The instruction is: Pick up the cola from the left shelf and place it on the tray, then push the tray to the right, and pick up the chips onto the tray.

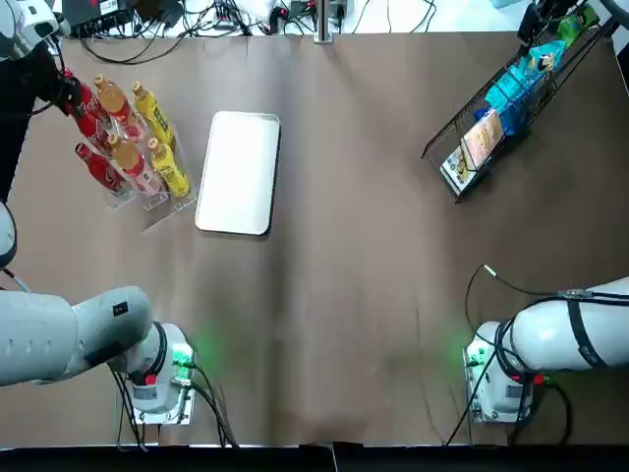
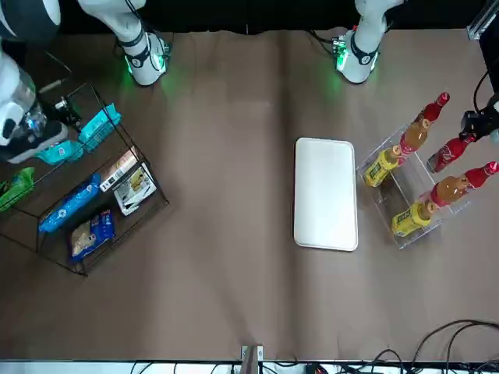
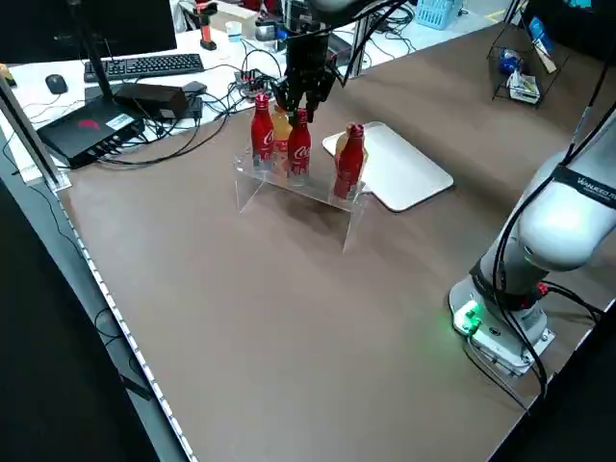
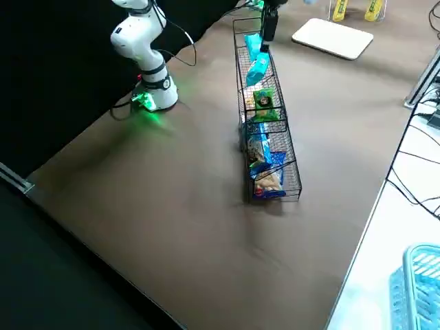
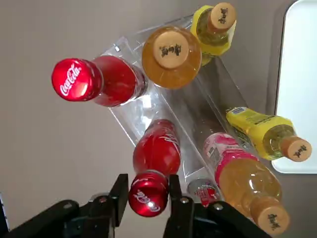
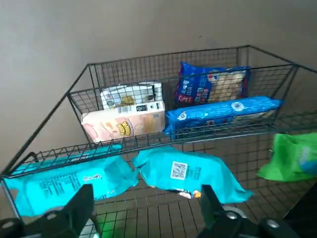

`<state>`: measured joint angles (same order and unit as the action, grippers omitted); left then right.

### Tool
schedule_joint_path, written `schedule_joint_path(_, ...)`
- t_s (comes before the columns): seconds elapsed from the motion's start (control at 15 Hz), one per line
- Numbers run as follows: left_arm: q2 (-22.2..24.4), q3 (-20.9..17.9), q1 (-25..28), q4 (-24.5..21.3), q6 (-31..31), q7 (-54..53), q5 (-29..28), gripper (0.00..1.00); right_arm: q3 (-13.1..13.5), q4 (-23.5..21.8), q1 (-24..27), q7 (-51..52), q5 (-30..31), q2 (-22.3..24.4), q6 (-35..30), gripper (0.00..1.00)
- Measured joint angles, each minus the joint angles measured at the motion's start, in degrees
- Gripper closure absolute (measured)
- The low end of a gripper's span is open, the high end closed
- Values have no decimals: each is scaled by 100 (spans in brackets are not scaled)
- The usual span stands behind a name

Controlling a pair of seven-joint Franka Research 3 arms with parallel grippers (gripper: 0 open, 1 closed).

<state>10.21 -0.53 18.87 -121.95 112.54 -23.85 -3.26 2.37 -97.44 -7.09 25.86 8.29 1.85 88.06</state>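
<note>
- The left gripper (image 5: 147,192) is seen apparently clamped on the cap of the red cola bottle (image 5: 154,154), standing in the clear acrylic shelf (image 5: 148,106).
- A straight vertical lift is advised. The white rectangular tray (image 5: 299,74) lies at the shelf's 3 o'clock.
- The right gripper (image 6: 143,210) is held with fingers apart over the black wire basket (image 6: 148,64).

The left claw (image 5: 147,194) clamps the cap of 1 cola bottle (image 5: 157,148) standing in the clear rack (image 5: 185,105).
</note>
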Motion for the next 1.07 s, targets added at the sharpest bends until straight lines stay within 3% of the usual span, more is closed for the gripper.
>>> schedule_joint_path(0.27,1,7,-1,2,1,0,1,68,3,-150,0,110,10,-59,9,19)
schedule_joint_path(0.4,1,7,-1,2,3,0,1,68,7,-150,9,120,16,-61,13,31)
schedule_joint_path(0.73,3,7,-1,89,-36,0,1,68,27,-150,38,142,26,-73,182,35)
schedule_joint_path(1.07,91,8,-1,964,-1360,-5,1,68,27,-151,38,144,29,-79,246,38)
